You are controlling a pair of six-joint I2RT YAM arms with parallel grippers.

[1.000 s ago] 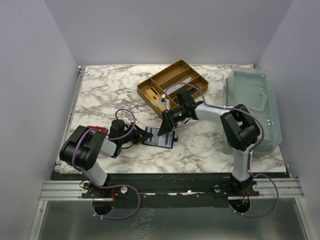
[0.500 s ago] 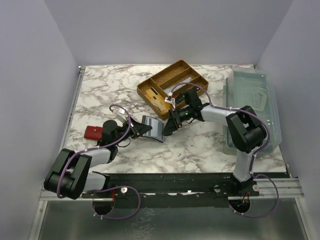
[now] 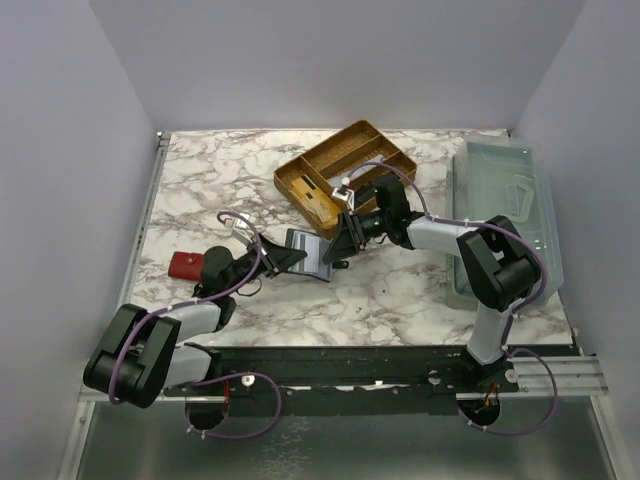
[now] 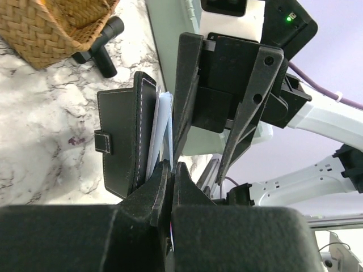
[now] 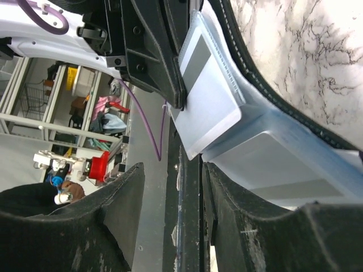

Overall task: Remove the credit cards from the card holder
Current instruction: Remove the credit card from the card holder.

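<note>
The black card holder [image 3: 308, 252] is held up off the marble, standing open between both arms. My left gripper [image 3: 283, 258] is shut on its near edge; in the left wrist view the jaws [image 4: 171, 165] pinch right below the holder [image 4: 122, 141]. Pale grey-blue credit cards [image 4: 163, 122] stick out of it. In the right wrist view the cards [image 5: 211, 93] fan out from the holder's stitched edge [image 5: 266, 68]. My right gripper [image 3: 336, 249] stands open [image 5: 173, 170], with nothing between its fingers.
A woven gold tray [image 3: 345, 170] with compartments sits just behind the holder. A red block [image 3: 186, 264] lies on the marble at the left. A clear plastic bin [image 3: 510, 215] stands along the right edge. A black handle [image 4: 105, 42] lies beside the tray.
The left arm has lifted the holder up and slightly back, which uncovered the rest of the red block. The right gripper followed it, and its jaws narrowed slightly.
</note>
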